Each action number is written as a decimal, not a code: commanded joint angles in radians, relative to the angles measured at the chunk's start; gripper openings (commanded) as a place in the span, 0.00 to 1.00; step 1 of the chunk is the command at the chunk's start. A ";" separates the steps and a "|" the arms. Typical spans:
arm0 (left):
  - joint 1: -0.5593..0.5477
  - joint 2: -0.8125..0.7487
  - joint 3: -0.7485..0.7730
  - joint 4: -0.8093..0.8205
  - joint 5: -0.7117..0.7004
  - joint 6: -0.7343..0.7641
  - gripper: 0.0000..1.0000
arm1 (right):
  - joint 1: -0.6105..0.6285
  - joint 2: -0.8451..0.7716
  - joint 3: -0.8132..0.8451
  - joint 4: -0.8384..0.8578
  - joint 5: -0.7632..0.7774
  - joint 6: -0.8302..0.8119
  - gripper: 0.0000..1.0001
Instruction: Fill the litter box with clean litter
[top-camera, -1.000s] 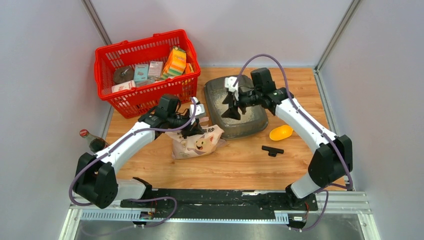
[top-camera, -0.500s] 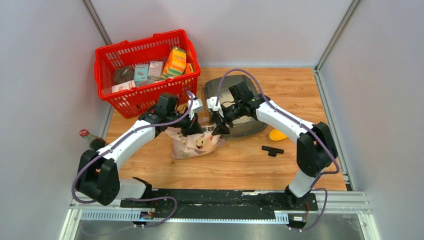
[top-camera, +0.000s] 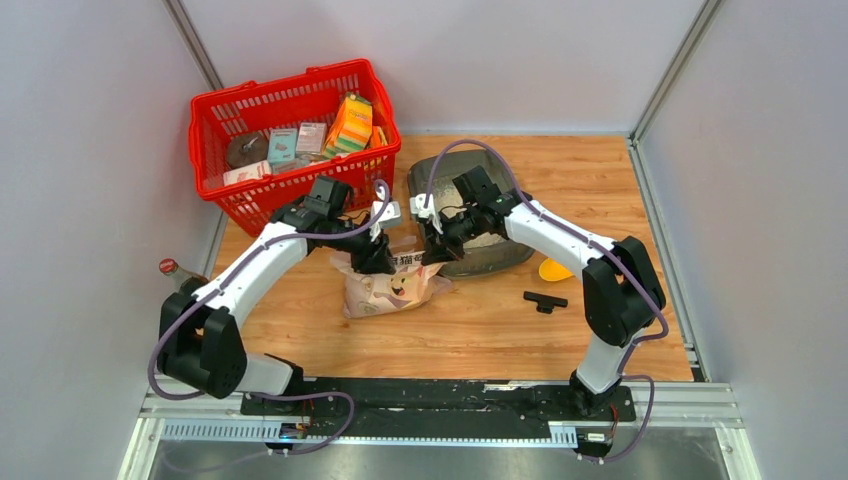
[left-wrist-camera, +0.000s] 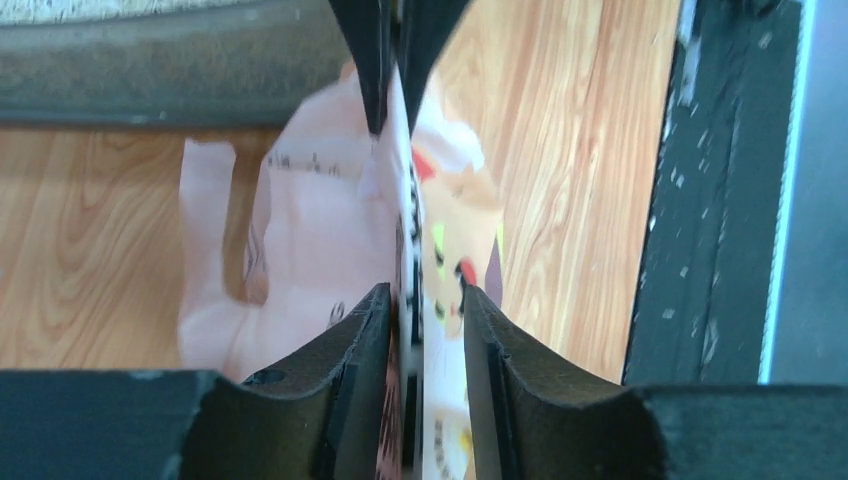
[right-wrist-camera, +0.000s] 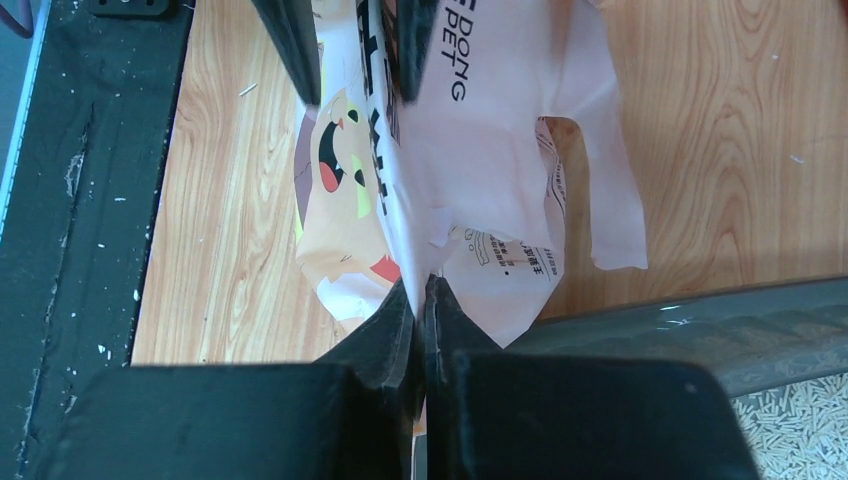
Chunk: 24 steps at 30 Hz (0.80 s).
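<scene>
Both arms reach in over the wooden desk (top-camera: 600, 190) and meet near its middle, over the paper bag. The left arm (top-camera: 255, 270) stretches forward and rightward from its base, its wrist bent down at the bag's top. The right arm (top-camera: 570, 240) rises from its base, folds at the elbow and runs leftward across the near part of the litter box.

The left pincer (left-wrist-camera: 425, 300) is spread. The bag's upper edge stands in the gap between its fingers, and I cannot tell whether either finger touches it. The right pincer (right-wrist-camera: 422, 290) is pressed together on that same edge, pinching the paper just beside the left one.

The red mesh basket (top-camera: 290, 205) stands at the far left of the desk. It holds several small boxes, an orange and yellow carton (top-camera: 350, 122) and a round grey thing (top-camera: 245, 150).

The litter box (top-camera: 500, 255) lies just right of the basket, flat on the desk, its near rim beside the bag. The clean litter (right-wrist-camera: 800, 430) shows as a pale layer on its floor; how full the box is cannot be told.

The paper bag (top-camera: 390, 285), printed with a cartoon cat, slumps on the desk in front of the box, held up by its top.

A dark bottle (top-camera: 182, 280) with a red cap stands at the left edge. A yellow scoop (top-camera: 560, 267) lies right of the box, and a small black T-shaped piece (top-camera: 545, 300) lies nearer the bases.
</scene>
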 joint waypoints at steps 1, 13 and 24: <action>0.072 -0.048 0.068 -0.416 -0.106 0.410 0.41 | -0.010 -0.023 0.025 0.031 0.045 0.026 0.00; 0.192 -0.111 0.026 -0.474 -0.166 0.503 0.00 | -0.017 -0.024 0.060 -0.044 0.040 -0.032 0.00; 0.176 -0.327 -0.053 -0.031 -0.049 0.131 0.60 | -0.023 -0.004 0.099 -0.079 0.005 -0.041 0.00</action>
